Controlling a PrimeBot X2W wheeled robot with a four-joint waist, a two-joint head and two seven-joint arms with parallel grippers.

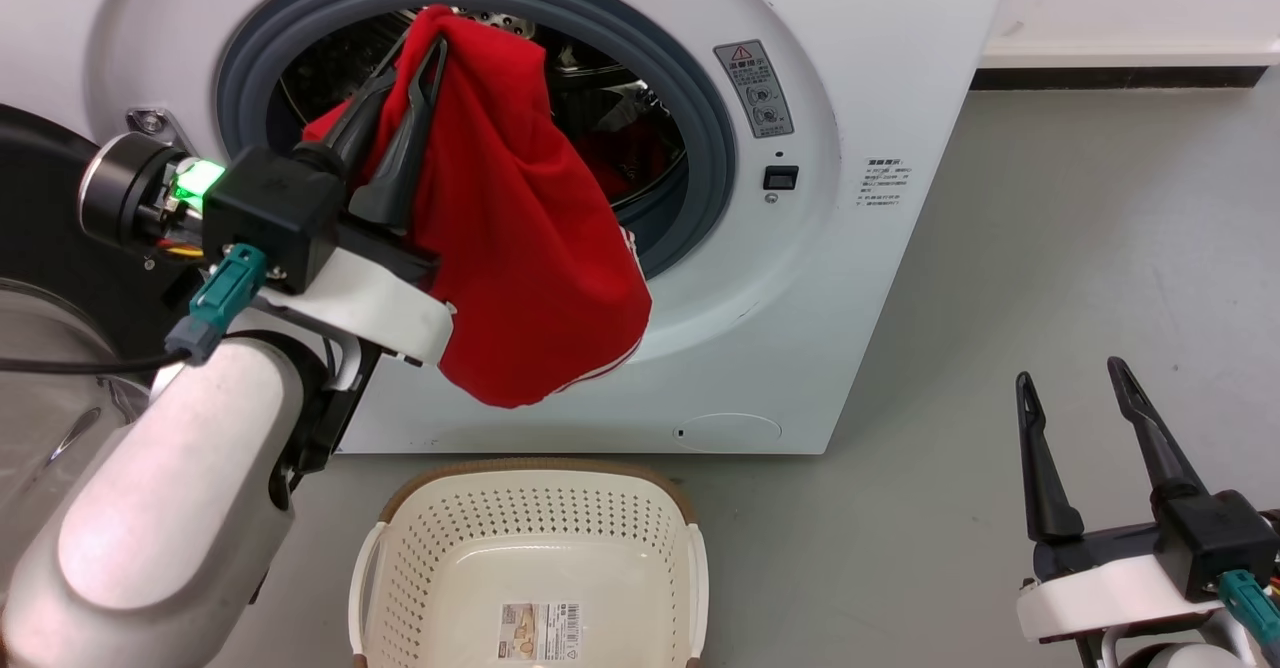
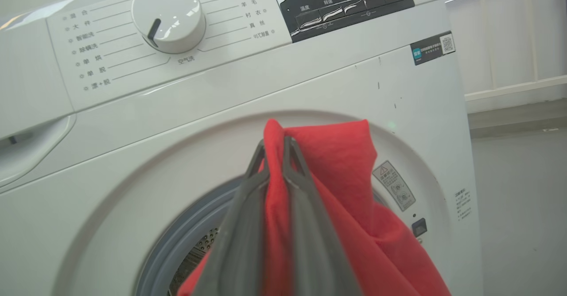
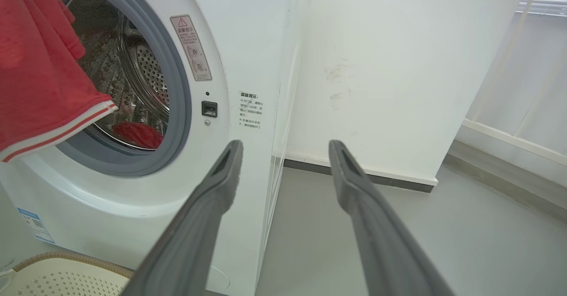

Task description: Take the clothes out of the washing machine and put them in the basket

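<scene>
At my far left, my pale left forearm rises from the lower corner of the head view and bends toward the washing machine (image 1: 860, 68). My left gripper (image 1: 425, 43) is up at the top of the porthole, its jaws pinched tight on a fold of the red garment (image 1: 520, 238). My left wrist view shows that pinch close up: the two dark fingers (image 2: 248, 207) meet on the red garment (image 2: 345, 163) with cloth squeezed between them. Above them it shows the white dial (image 2: 168, 14) and the control panel of the washing machine (image 2: 310, 79).

From the head, the cloth hangs out of the opening and down across the grey gasket, its lower end free in front of the white panel. My right wrist view catches the white striped hem of the red garment (image 3: 35, 87). It also looks past it into the steel drum, where a second red piece (image 3: 137, 134) lies at the bottom; the head sees that second red piece (image 1: 625, 163) deep inside too.

The basket (image 1: 520, 523) stands on the floor before the machine, below the hanging cloth and apart from it, with a barcode label on its bottom.

At the right, my right gripper (image 1: 1068, 373) is held low over the grey floor, well apart from the machine, fingers pointing up, jaws spread wide with nothing between them. From its own wrist, my right gripper (image 3: 285, 144) points at the machine's right front edge.
</scene>
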